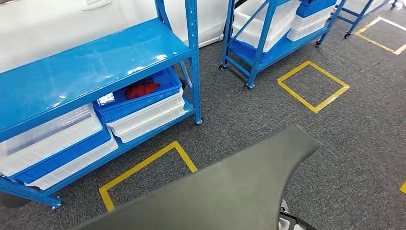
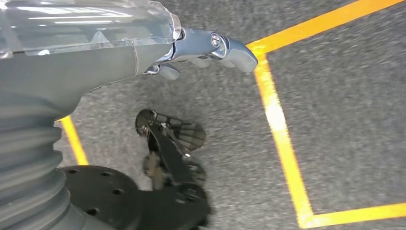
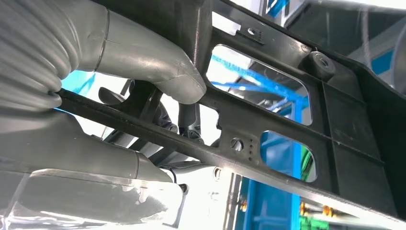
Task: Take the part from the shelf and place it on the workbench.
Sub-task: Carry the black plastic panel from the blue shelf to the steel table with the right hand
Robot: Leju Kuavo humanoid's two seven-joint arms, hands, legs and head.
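Observation:
The part is a large dark grey panel with a smooth upper face, filling the lower middle of the head view and covering the arms beneath it. In the right wrist view my right hand grips the part's black ribbed underside, its thick thumb pressed against a rib beside a cut-out window. In the left wrist view my left hand hangs over the grey carpet with its fingers apart, holding nothing. The blue shelf stands at the left, apart from the part.
Under the shelf's top board sit white and blue bins, one holding a red object. A wheeled blue rack with bins stands farther back. Yellow taped squares mark the carpet, one just before the shelf.

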